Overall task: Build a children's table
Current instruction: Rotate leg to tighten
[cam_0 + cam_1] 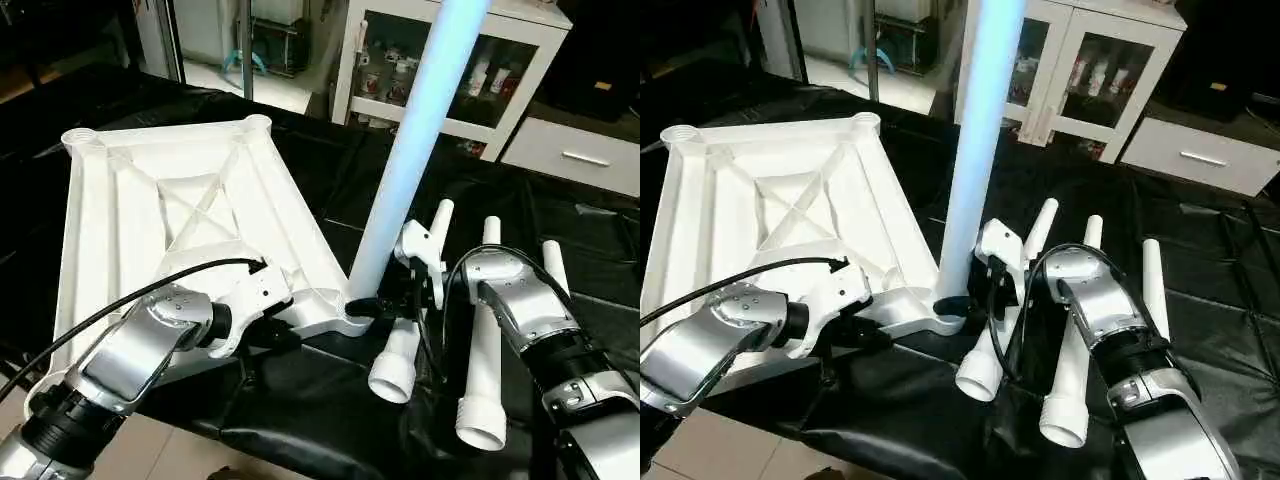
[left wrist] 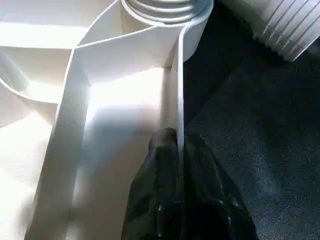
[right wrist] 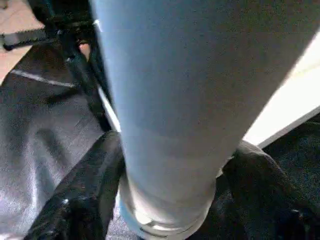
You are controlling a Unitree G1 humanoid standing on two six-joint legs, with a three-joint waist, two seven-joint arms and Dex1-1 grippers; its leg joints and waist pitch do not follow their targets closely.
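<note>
**Leg stands in corner socket as both arms work upturned table top**

Table top (image 1: 170, 215), white plastic, lies underside-up on the black-draped tabletop (image 1: 330, 400), its X-ribs and round corner sockets facing the camera. One long white tube leg (image 1: 415, 150) rises upright from the near corner socket (image 1: 352, 318) on the robot's right side of the top, tilting slightly & running out of frame overhead.

L end effector (image 2: 172, 150) is pinched shut on the thin rim wall of the top, one black finger either side of it, near that same corner. The L wrist view shows the threaded socket collar just beyond the fingers, w/ black cloth beside the rim.

R end effector (image 3: 170, 195) sits at the base of the upright leg. Its two black fingers (image 3: 80, 195) stand wide, one on each side of the tube just above the socket; whether they press the tube or merely flank it can't be told.

Three spare legs lie side by side on the black cloth to the right of the top, wide ends toward the robot: one (image 1: 410, 330) just beside the upright leg, a second (image 1: 485, 370) under the R forearm, a third (image 1: 555, 265) beyond it, partly hidden.

White glass-door cabinet (image 1: 470, 70) stands in the bkgd.
</note>
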